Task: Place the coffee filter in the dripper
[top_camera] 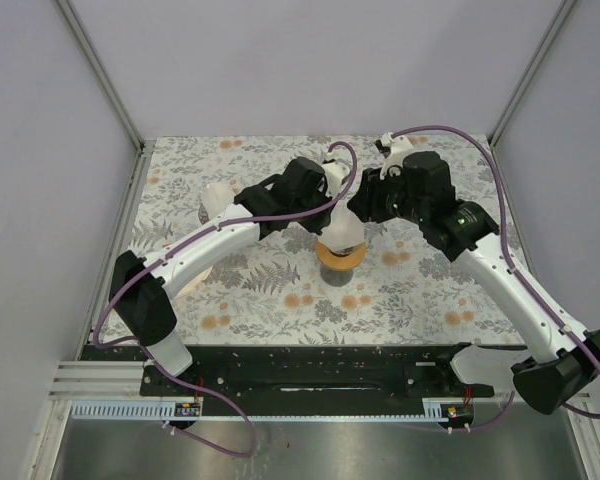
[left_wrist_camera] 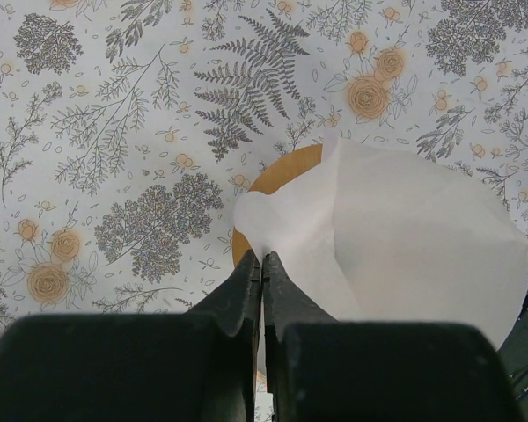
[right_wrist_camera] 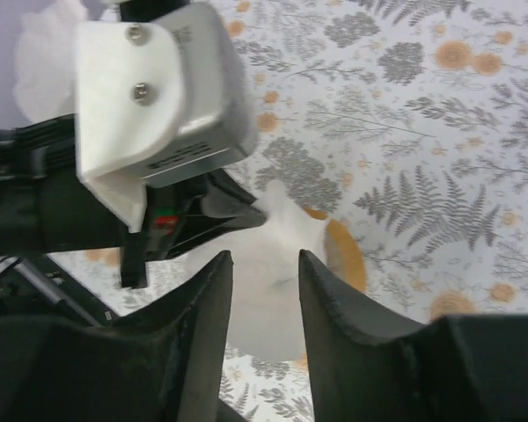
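Note:
The white paper coffee filter (top_camera: 342, 232) hangs just above the dripper (top_camera: 340, 258), which has an orange-brown rim and stands at the middle of the floral mat. My left gripper (left_wrist_camera: 262, 257) is shut on the filter's (left_wrist_camera: 405, 229) left edge, and the dripper's rim (left_wrist_camera: 286, 169) shows behind the paper. My right gripper (right_wrist_camera: 264, 257) is open. Its jaws are still short of the filter (right_wrist_camera: 268, 272), over the dripper (right_wrist_camera: 345, 255). In the top view both grippers meet over the dripper, left (top_camera: 328, 210) and right (top_camera: 365, 207).
A white object (top_camera: 218, 200) stands on the mat left of the dripper, beside the left arm; it also shows in the right wrist view (right_wrist_camera: 48, 53). The left wrist's white camera housing (right_wrist_camera: 158, 88) sits close to my right fingers. Grey walls enclose the mat (top_camera: 420, 290).

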Controlling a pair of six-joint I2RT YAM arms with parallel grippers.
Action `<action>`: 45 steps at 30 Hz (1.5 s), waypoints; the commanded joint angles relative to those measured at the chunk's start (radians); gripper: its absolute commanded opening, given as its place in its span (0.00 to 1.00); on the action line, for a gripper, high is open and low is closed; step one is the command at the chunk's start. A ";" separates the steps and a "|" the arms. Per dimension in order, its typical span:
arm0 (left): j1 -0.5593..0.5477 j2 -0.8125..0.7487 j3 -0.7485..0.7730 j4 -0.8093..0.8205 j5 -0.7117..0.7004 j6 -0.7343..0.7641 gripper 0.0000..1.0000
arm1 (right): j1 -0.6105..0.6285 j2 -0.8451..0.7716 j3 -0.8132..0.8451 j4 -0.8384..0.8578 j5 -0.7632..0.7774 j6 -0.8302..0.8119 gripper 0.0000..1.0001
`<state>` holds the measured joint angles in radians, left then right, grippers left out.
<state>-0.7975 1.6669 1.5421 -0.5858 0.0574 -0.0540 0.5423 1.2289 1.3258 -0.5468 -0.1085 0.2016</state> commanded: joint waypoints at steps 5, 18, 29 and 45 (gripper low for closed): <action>0.000 -0.027 0.001 0.018 0.030 0.003 0.03 | -0.004 -0.017 -0.013 0.015 -0.270 0.136 0.10; 0.029 -0.059 0.050 0.006 0.048 0.005 0.36 | -0.004 0.064 -0.060 0.011 -0.192 0.147 0.00; 0.063 -0.088 0.082 -0.012 0.117 -0.010 0.54 | -0.004 0.164 -0.036 -0.073 -0.099 0.104 0.00; 0.122 -0.124 -0.034 0.027 0.203 -0.217 0.52 | 0.108 0.348 0.145 -0.268 0.093 0.015 0.00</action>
<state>-0.6941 1.5997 1.5433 -0.6098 0.2142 -0.1680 0.6228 1.5288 1.4151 -0.7517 -0.1116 0.2436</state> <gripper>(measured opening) 0.517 0.018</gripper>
